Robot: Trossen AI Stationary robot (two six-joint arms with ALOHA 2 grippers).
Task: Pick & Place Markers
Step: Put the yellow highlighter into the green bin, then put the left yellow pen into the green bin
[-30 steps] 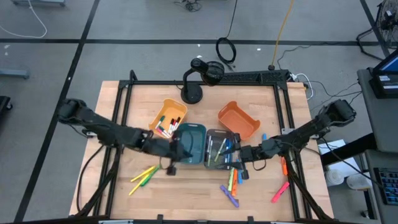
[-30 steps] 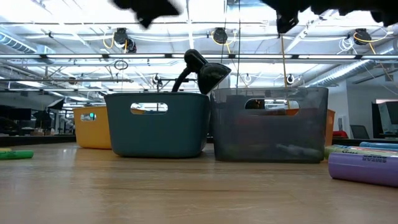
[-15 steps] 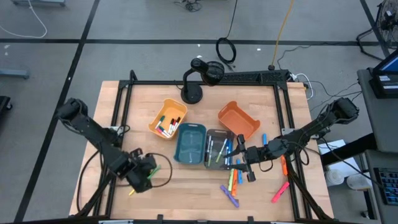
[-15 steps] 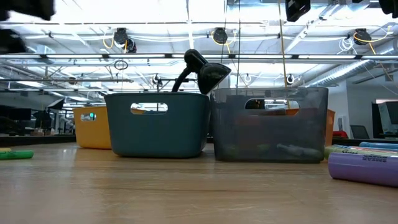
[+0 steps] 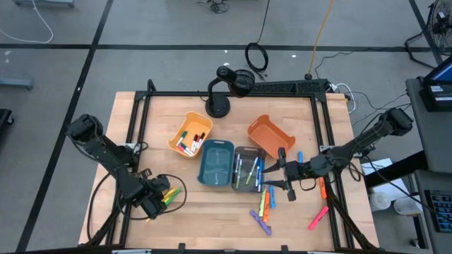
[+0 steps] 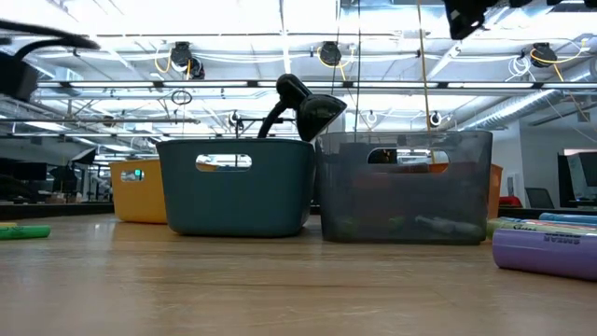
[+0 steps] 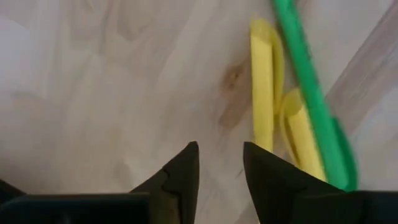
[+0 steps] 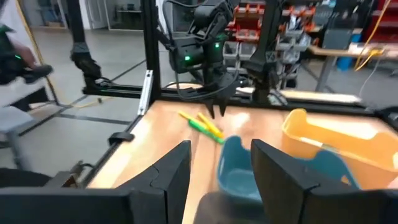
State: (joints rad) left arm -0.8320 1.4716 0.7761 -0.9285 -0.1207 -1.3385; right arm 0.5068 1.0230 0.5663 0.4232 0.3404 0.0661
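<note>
Left gripper low over the near-left part of the table, just beside a small cluster of yellow and green markers; fingers slightly parted with bare wood in the gap, nothing held. In the left wrist view, 2 yellow markers and 1 green marker lying on the wood just to one side of the fingertips, not touching them.

Right gripper raised above the table beside the grey bin, on the side away from the teal bin; fingers spread, empty. Teal and grey bins side by side at table centre, touching or nearly so. Several markers inside the grey bin: green, blue, white.

Yellow bin behind the teal bin, holding markers in red, white and green. Orange bin behind the grey bin; contents not discernible.

Loose markers on the wood in front of the grey bin: yellow-green, orange, blue, purple. Pink marker near the right front edge; orange marker beside the right arm.

Low view: purple marker lying at far right, green marker at far left. Black desk lamp at the table's rear.
</note>
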